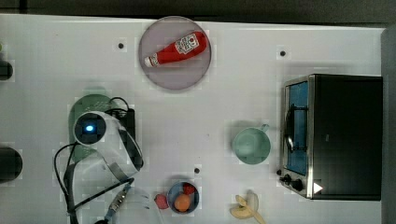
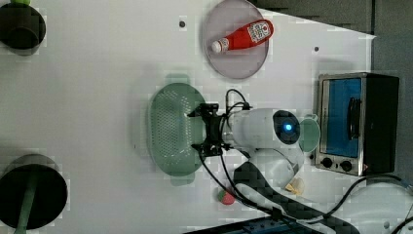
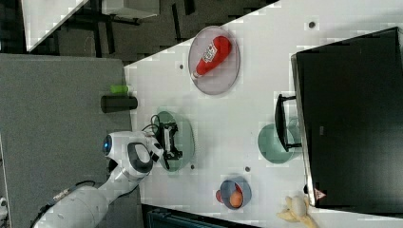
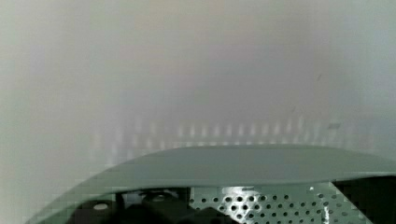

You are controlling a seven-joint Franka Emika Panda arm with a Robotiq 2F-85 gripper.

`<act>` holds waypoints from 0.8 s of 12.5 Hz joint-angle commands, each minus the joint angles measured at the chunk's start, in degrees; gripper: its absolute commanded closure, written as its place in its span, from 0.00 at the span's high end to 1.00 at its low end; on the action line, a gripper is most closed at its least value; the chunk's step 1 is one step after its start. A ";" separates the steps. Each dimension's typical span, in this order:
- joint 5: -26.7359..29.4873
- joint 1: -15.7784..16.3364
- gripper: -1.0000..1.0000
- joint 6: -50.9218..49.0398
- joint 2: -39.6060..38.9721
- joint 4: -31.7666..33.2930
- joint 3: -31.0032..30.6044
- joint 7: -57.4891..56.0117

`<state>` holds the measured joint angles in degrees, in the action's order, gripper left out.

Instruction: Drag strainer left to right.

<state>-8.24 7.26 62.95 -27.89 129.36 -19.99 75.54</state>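
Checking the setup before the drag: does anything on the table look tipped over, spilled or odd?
Only the ketchup bottle stands out: it lies on its side across the round plate instead of standing. The strainer and mug sit upright, and nothing looks spilled.

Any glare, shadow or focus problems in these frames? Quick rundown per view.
Wrist view: the table is a soft grey blur with a row of faint reflected spots; the strainer rim and holes sit closer to focus. Top view: the arm hides most of the strainer, and the mug throws a soft shadow. Left view: even light, the strainer holes readable.
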 commanded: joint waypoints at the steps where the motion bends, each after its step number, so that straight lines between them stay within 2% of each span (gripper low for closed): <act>1: -0.95 -1.51 1.00 -1.17 2.37 1.48 2.40 -0.19; 10: -1.04 -2.93 1.00 -1.16 6.29 6.37 12.32 -10.17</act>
<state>-8.80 5.09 62.00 -22.98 135.85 -9.76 70.28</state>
